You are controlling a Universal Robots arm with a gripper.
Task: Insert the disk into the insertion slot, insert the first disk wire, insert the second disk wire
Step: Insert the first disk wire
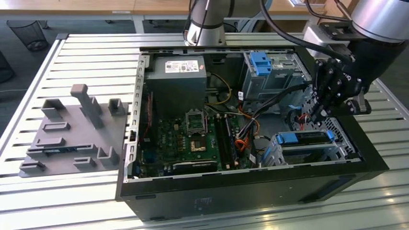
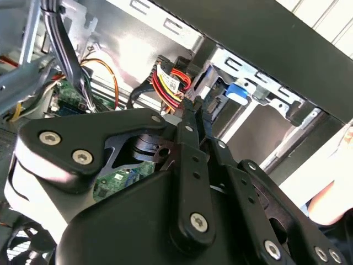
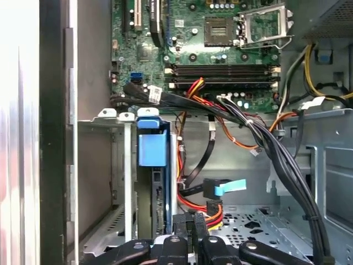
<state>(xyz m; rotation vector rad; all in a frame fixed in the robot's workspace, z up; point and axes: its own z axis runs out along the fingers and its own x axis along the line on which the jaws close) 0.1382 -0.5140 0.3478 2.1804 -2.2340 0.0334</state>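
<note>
Although the disk [image 1: 305, 138] already sat in its metal cage [image 1: 278, 154] just below the gripper [image 1: 316, 114], neither of its wires looked plugged in. The gripper hung inside the computer case [image 1: 255, 184], just above the disk, and I could not tell whether it was closed on anything or free. Just beside its tip lay the plug with red and yellow wires [image 3: 213, 216], and a little further out the black plug [image 3: 212, 189] with a light-blue tab; both looked loose and apart from the disk. The risk, as I judged it, was crowding: a thick bundle of black cables [image 3: 276, 154] ran close past the gripper, so a sideways move could snag them or drag them across the circuit board [image 3: 220, 49] beyond. A plug met crooked could also jam against the disk's socket, bend its contacts, or push the disk back out of the cage
</note>
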